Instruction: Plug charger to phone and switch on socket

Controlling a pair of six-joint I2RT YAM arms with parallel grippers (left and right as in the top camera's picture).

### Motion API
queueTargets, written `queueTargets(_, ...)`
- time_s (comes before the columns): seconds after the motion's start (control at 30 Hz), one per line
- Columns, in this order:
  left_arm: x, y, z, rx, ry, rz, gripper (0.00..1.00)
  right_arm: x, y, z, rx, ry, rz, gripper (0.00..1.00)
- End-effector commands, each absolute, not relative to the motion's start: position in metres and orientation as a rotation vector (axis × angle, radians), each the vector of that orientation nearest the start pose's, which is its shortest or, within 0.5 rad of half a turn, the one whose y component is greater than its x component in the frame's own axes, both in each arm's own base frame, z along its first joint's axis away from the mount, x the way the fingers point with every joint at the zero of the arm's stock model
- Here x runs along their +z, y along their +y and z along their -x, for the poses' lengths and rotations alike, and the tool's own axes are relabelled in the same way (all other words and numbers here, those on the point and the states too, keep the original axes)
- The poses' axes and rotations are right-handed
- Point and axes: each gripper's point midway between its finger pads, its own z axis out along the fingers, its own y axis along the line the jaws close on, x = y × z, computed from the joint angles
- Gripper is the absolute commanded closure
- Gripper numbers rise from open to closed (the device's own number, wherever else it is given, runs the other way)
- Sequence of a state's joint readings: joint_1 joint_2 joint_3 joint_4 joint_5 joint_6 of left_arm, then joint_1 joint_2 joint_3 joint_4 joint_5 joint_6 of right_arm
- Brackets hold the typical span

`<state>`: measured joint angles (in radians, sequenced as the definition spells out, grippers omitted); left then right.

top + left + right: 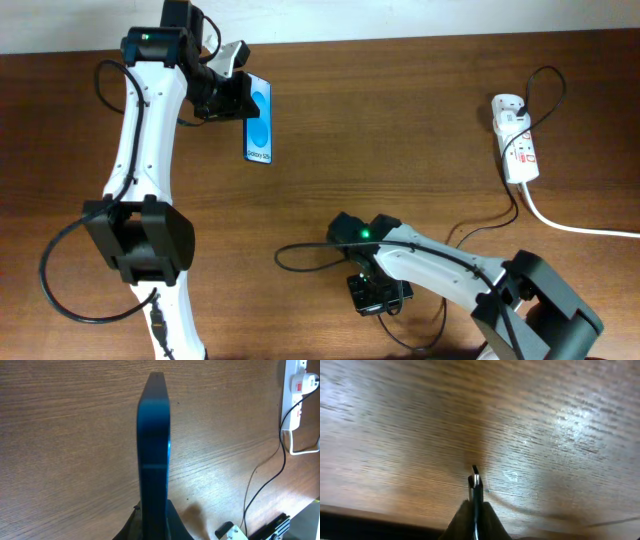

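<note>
Phone [154,450] sits between left jaws — nothing between right jaws.

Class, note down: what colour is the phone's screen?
Light blue with darker blue ovals, on the phone; the overhead view shows it best.

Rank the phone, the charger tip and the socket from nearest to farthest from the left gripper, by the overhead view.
1. phone: held in the left gripper, upper left.
2. charger tip: by the right gripper, lower centre.
3. socket: far right.
</note>
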<state>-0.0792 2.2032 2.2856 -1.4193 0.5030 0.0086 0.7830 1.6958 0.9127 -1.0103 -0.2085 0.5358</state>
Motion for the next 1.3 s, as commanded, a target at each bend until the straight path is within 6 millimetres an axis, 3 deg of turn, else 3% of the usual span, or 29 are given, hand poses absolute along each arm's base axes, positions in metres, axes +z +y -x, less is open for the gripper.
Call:
queueTargets(0.0,0.2,-0.135,-0.463,-0.901,2.749,-0.262,1.0,0.025,0.191,-0.145,0.122,3.383,0.371,0.95)
queueTargets(0.07,0.211,-0.147,-0.466,-1.016,2.68,-0.29,1.0,0.043,0.194,-0.166,0.164,3.36,0.311,0.96)
queueTargets(0.2,0.256,-0.18,-0.476,-1.339,2.388,-0.426,1.0,0.104,0.192,-0.236,0.344,3.222,0.255,0.96)
queueTargets(0.27,0.298,-0.194,-0.47,-1.605,2.153,-0.52,1.0,0.153,0.206,-0.269,0.66,3.083,0.319,0.96)
queueTargets(0.3,0.309,-0.195,-0.469,-1.676,2.108,-0.519,1.0,0.169,0.211,-0.278,0.766,3.025,0.344,0.96)
queueTargets(0.33,0.319,-0.197,-0.469,-1.74,2.076,-0.51,1.0,0.2,0.221,-0.292,0.968,2.892,0.412,0.96)
queueTargets(0.43,0.349,-0.2,-0.46,-1.917,1.933,-0.59,1.0,0.243,0.235,-0.314,1.24,2.66,0.471,0.96)
queueTargets(0.53,0.356,-0.199,-0.461,-1.952,1.927,-0.585,1.0,0.274,0.254,-0.321,1.444,2.453,0.57,0.96)
queueTargets(0.77,0.356,-0.199,-0.46,-1.978,1.943,-0.563,1.0,0.298,0.264,-0.345,1.488,2.334,0.513,0.96)
queueTargets(1.1,0.361,-0.199,-0.464,-1.956,1.92,-0.594,1.0,0.303,0.268,-0.35,1.498,2.321,0.476,0.96)
queueTargets(1.13,0.364,-0.199,-0.466,-1.943,1.907,-0.61,1.0,0.298,0.266,-0.356,1.452,2.345,0.43,0.96)
queueTargets(1.2,0.364,-0.199,-0.474,-1.892,1.909,-0.603,1.0,0.268,0.242,-0.378,1.184,2.492,0.177,0.96)
queueTargets(1.27,0.357,-0.193,-0.488,-1.808,1.95,-0.528,1.0,0.234,0.213,-0.375,0.938,2.646,0.036,0.96)
